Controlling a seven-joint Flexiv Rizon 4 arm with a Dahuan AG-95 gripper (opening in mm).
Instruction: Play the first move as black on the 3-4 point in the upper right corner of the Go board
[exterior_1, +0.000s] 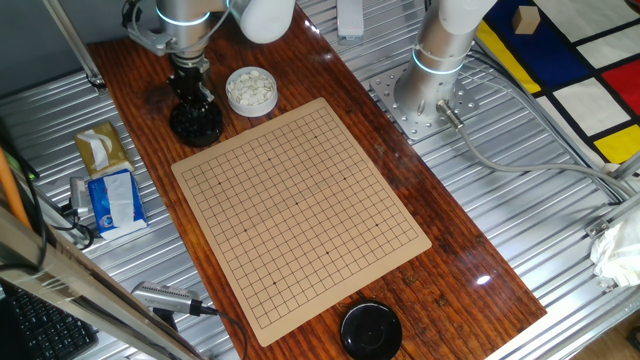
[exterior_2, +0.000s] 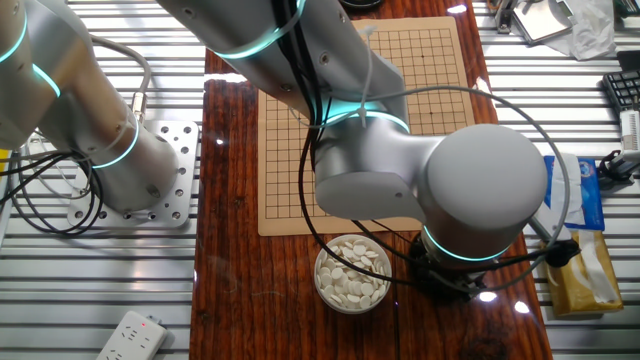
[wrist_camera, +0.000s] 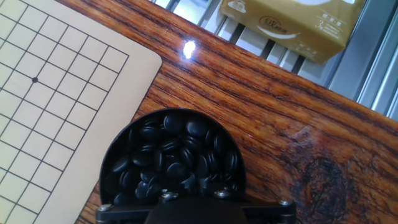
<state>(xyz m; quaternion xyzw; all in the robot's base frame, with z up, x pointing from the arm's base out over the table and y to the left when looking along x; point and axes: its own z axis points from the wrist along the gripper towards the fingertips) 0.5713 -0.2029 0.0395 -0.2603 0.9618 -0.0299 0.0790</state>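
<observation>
Nearby, white stones (exterior_1: 250, 90) and tissue box (wrist_camera: 289, 25) flank black-stone bowl (wrist_camera: 171, 163)

Stones (wrist_camera: 171, 163) in bowl (wrist_camera: 112, 163) beside board (wrist_camera: 56, 93)

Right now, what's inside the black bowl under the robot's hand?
The black bowl is full of shiny black stones. The gripper's body covers the bowl's near edge, so its fingertips and any stones there are hidden.

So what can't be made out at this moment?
- Gripper fingertips: in one fixed view they sink into the black stones' bowl, in the hand view the bottom edge cuts them off; open or shut unclear.
- Any stone held: not visible.
- Same bowl in the other fixed view: the arm's wrist hides it.
</observation>
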